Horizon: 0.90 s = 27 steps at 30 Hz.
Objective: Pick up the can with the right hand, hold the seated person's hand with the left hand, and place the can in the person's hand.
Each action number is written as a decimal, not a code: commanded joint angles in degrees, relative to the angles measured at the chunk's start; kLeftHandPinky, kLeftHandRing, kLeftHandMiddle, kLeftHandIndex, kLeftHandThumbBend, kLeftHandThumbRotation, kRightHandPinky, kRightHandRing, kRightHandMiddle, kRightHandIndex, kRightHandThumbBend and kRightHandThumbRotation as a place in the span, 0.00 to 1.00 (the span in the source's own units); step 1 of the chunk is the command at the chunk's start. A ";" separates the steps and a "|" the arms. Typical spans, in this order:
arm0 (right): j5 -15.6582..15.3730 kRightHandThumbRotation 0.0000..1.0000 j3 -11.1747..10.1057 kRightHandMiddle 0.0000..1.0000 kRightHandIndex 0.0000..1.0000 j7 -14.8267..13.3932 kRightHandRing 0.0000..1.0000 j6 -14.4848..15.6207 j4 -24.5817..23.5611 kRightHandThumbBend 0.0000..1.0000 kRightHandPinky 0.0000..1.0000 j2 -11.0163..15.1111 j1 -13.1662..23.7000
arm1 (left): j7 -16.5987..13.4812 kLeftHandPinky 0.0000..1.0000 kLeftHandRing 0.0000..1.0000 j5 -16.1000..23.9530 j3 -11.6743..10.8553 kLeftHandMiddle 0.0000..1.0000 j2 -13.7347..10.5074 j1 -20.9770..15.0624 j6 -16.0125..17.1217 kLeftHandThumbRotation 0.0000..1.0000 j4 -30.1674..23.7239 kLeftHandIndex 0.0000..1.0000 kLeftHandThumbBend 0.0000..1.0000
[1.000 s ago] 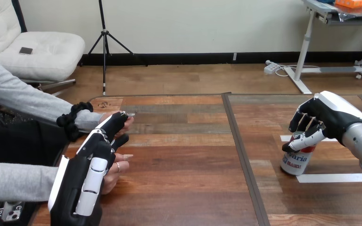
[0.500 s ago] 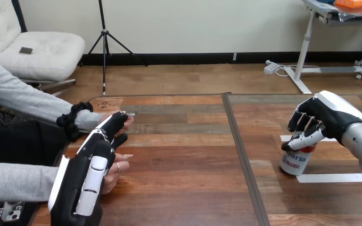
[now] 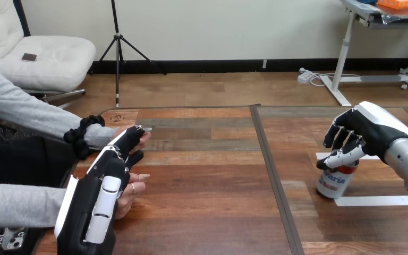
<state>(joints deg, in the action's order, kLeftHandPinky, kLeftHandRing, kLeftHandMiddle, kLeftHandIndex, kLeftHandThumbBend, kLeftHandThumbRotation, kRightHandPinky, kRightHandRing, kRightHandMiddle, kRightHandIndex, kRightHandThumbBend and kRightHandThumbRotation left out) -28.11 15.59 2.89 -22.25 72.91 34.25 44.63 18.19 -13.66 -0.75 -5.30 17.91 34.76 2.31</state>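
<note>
Barely anything has moved in the last second: the right robot hand (image 3: 369,133) has crept a touch up and left over the can (image 3: 334,181), and that's about it. The can stands upright on the bench (image 3: 207,202), right side, just beside a white tape strip (image 3: 377,201). The robot hand sits on top of it, but honestly I can't tell if it has a real grip or is just resting there. Over on the left, the left robot hand (image 3: 98,196) is up against the person's hand (image 3: 142,139); can't tell if it's actually holding it. I'd get the right one lower round the can's body before lifting, since a top-only grab looks likely to tip it.
</note>
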 commanded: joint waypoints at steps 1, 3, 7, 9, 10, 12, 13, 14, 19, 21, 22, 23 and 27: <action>0.14 0.00 -0.53 0.45 0.44 -1.48 0.42 -1.39 -1.66 0.77 0.39 2.33 2.55 | -0.40 0.91 0.95 0.12 0.16 0.91 0.73 -1.92 -0.05 0.90 -2.34 0.83 0.54; 0.24 0.00 -0.60 0.45 0.43 -1.29 0.42 -1.26 -1.64 0.77 0.39 2.24 2.59 | -0.40 0.91 0.95 0.07 0.20 0.91 0.78 -1.91 0.01 0.90 -2.30 0.83 0.54; 0.45 0.00 -0.70 0.45 0.43 -0.54 0.43 -0.80 -1.54 0.77 0.39 2.09 2.73 | -0.05 0.92 0.96 -0.27 0.17 0.91 0.77 -2.19 0.59 0.90 -1.59 0.83 0.55; 0.55 0.00 -0.73 0.46 0.43 -0.06 0.43 -0.26 -1.39 0.78 0.39 1.96 2.82 | -0.11 0.92 0.96 -0.34 0.21 0.91 0.89 -2.18 0.60 0.90 -1.63 0.83 0.55; 0.59 0.00 -0.75 0.46 0.43 0.07 0.43 -0.16 -1.37 0.78 0.39 1.96 2.80 | -0.15 0.92 0.96 -0.32 0.26 0.91 0.95 -2.10 0.60 0.91 -1.72 0.83 0.55; 0.31 0.00 -0.50 0.46 0.43 0.01 0.43 -0.32 -1.31 0.79 0.39 2.04 2.66 | -0.28 0.92 0.96 -0.12 0.30 0.91 0.95 -1.89 0.52 0.91 -1.98 0.83 0.55; 0.23 0.00 -0.43 0.46 0.43 -0.02 0.43 -0.38 -1.30 0.79 0.39 2.07 2.62 | -0.32 0.92 0.96 -0.06 0.30 0.91 0.94 -1.84 0.49 0.91 -2.04 0.83 0.55; -0.03 0.00 -0.17 0.46 0.43 0.26 0.43 0.43 -1.22 0.79 0.39 1.99 2.77 | -0.41 0.92 0.96 0.01 0.30 0.91 0.92 -1.76 0.32 0.91 -2.22 0.84 0.55; -0.40 0.00 0.22 0.50 0.46 1.40 0.47 2.56 -1.07 0.86 0.42 1.73 3.09 | -0.47 0.93 0.96 -0.31 0.31 0.91 1.01 -1.72 0.22 0.90 -2.35 0.83 0.55; -0.14 0.00 0.08 0.50 0.47 2.35 0.47 2.93 -1.00 0.89 0.42 1.65 3.12 | -0.31 0.93 0.95 -0.45 0.29 0.91 0.90 -1.72 0.33 0.90 -2.35 0.83 0.55; -0.06 0.00 0.04 0.51 0.48 2.62 0.48 3.04 -1.01 0.90 0.42 1.63 3.12 | -0.26 0.93 0.95 -0.49 0.28 0.91 0.87 -1.71 0.36 0.90 -2.36 0.83 0.54; -0.06 0.00 0.08 0.51 0.48 3.04 0.48 3.28 -1.09 0.92 0.43 1.61 3.13 | -0.22 0.93 0.95 -0.47 0.25 0.91 0.79 -1.71 0.39 0.90 -2.37 0.83 0.54; -0.30 0.02 0.31 0.52 0.50 3.86 0.49 4.45 -1.43 0.97 0.43 1.45 3.26 | -0.18 0.93 0.95 -0.43 0.08 0.91 0.71 -1.87 0.75 0.90 -2.04 0.83 0.53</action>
<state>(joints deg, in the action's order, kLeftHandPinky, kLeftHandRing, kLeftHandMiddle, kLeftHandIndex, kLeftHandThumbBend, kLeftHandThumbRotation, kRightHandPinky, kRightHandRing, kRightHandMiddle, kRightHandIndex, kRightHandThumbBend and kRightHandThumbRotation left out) -28.18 15.63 5.94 -18.86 72.90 34.24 44.68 17.91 -13.73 -0.71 -5.31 17.91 34.57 2.25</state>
